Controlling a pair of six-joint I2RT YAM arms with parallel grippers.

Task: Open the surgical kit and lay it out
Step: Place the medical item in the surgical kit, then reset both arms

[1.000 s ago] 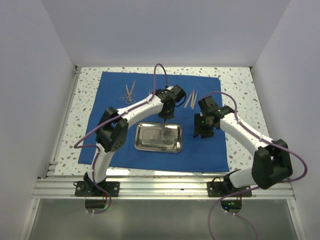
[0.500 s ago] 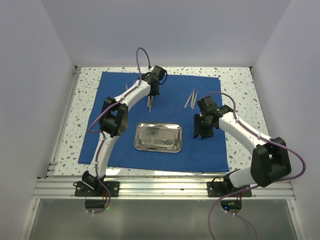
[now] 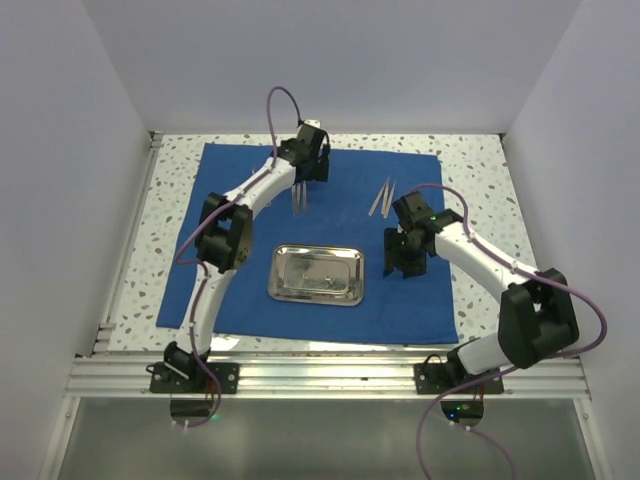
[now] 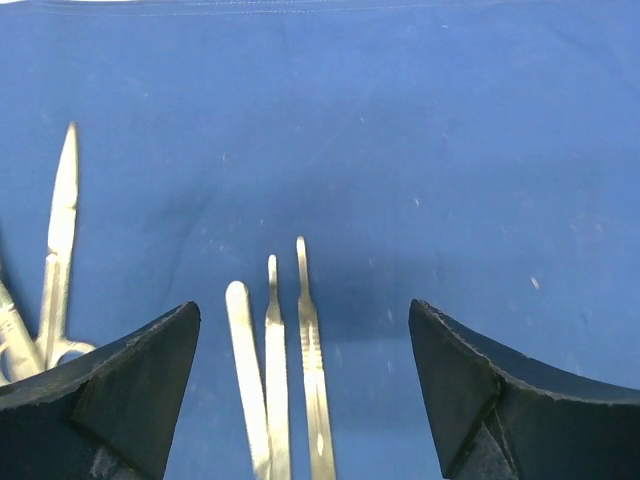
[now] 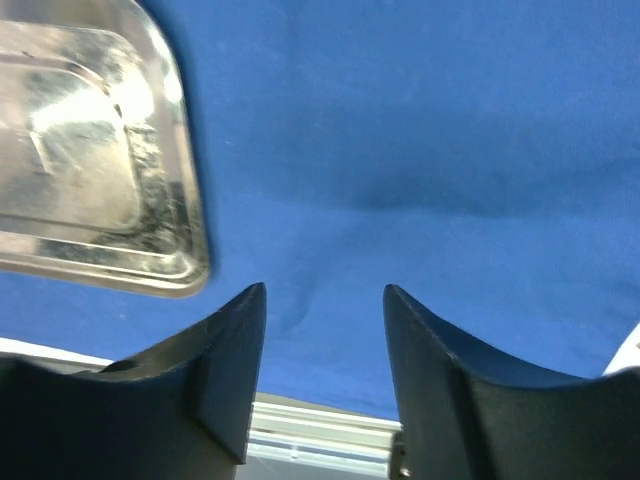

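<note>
The surgical kit lies opened out: its royal-blue cloth is spread flat, with the shiny steel tray on its near middle. My left gripper hangs open over the far part of the cloth. Three thin steel handles lie side by side on the cloth between its spread fingers, touching neither. Scissors lie just to their left. A pair of tweezers rests further right. My right gripper stands open and empty above bare cloth, just right of the tray.
Speckled tabletop shows around the cloth, enclosed by white walls on three sides. An aluminium rail carrying both arm bases runs along the near edge. The tray holds a small thin item.
My left gripper went from above the tray to the far part of the cloth carrying a thin instrument, then opened and left it beside two others. My right gripper's jaws widened a little.
</note>
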